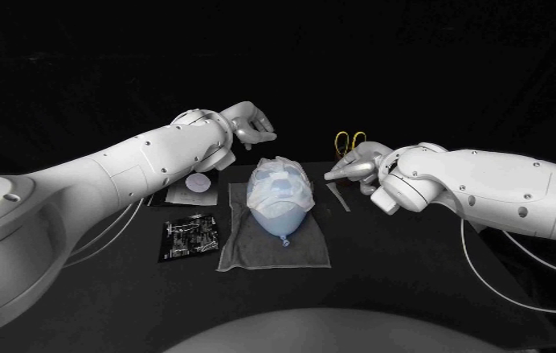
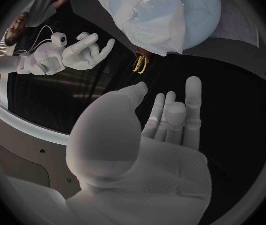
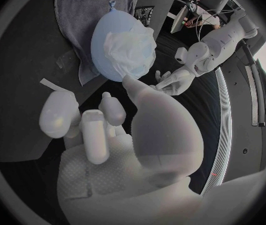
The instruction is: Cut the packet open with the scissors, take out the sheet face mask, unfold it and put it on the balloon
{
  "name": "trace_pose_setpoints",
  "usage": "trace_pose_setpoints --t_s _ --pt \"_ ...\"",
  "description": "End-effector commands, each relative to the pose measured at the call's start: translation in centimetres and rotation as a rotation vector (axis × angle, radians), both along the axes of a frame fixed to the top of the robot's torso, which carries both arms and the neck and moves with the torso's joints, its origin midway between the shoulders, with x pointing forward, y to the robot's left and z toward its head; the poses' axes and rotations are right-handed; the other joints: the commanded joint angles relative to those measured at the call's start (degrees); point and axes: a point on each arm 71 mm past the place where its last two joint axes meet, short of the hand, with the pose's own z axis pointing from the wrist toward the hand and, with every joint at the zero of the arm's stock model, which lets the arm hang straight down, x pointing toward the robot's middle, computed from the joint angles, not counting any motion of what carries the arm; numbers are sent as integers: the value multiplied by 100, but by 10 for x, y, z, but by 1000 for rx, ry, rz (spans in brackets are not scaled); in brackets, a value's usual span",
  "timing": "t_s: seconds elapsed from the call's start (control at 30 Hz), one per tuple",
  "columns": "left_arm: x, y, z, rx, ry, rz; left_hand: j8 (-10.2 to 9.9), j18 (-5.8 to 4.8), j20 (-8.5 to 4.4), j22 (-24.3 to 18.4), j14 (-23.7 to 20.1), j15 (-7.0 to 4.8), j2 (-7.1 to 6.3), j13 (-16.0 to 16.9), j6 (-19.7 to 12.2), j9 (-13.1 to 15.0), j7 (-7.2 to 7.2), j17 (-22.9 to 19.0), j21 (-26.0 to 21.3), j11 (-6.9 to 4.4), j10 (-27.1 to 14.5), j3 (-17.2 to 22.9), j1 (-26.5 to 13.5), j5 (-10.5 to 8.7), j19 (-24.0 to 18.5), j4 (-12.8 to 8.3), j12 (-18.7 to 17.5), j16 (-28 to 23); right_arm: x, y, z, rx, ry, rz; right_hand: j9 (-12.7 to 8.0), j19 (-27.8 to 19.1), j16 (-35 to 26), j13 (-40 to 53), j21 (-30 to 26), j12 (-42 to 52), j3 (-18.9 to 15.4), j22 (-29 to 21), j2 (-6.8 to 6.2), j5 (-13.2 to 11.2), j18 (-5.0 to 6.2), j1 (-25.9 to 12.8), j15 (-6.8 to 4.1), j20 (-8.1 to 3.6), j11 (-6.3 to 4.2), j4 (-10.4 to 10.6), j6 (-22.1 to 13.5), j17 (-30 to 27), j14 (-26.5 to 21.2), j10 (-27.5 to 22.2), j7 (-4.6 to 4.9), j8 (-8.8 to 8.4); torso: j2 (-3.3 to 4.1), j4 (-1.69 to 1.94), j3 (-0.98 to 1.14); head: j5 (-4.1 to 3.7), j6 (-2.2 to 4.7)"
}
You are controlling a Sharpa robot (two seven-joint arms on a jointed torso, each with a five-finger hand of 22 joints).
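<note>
Our left arm (image 1: 104, 176) is closest, and its left hand (image 1: 248, 125) hangs at 11 o'clock from the balloon (image 1: 278, 216), fingers apart, holding nothing. We see the balloon lying on the grey cloth (image 1: 304, 256), long way running 12 to 6 o'clock, with the sheet face mask (image 1: 282, 184) on top. Our right hand (image 1: 354, 168) is nearer, at 2 o'clock, fingers apart and empty too.

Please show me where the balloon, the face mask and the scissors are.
balloon (image 1: 282, 223), head view, its bare lower part
face mask (image 1: 282, 186), head view, middle of the sheet
scissors (image 1: 350, 138), head view, yellow handles
</note>
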Motion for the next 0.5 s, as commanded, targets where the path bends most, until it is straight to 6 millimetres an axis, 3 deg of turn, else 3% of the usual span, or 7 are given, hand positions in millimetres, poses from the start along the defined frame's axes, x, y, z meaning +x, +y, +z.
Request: trace_pose_setpoints --t_s 0.03,0.13,0.37,0.5 --pt "-3 11 2 -113 59 61 90 100 -64 -13 112 -95 63 67 177 48 122 124 -2 -77 253 -60 3 -21 81 31 171 25 -3 1 1 48 -66 18 -12 68 74 24 87 71 -1 641 114 40 19 141 7 3 -38 22 139 1093 357 52 -17 73 2 12 1 -26 -18" --pt "-6 22 4 -149 91 77 228 98 -130 -37 56 -171 65 172 381 130 27 -76 -20 -166 467 -123 38 -21 110 54 397 -24 -9 2 -3 86 -85 25 -23 93 107 40 152 122 7 661 175 53 8 209 0 -5 -50 32 194 1127 378 83 -23 94 5 6 -1 -16 -25" --pt "-19 45 3 -183 190 82 472 93 -274 -83 283 -319 50 404 588 323 -135 115 -43 -319 605 -312 -19 -21 232 184 810 -69 -21 4 -10 139 -179 33 -67 185 207 141 383 335 13 733 258 96 -31 326 -27 -31 -78 51 338 1235 447 228 -47 122 9 8 0 2 -43" --pt "-24 57 3 -166 208 95 487 89 -304 -114 239 -346 -132 441 588 361 -151 -13 -88 -346 583 -515 -166 -22 236 295 852 -117 -21 6 -7 136 -288 68 -107 245 263 221 545 478 22 783 280 44 -59 376 -45 -50 -98 59 443 1300 486 327 -68 116 8 12 -3 20 -46"
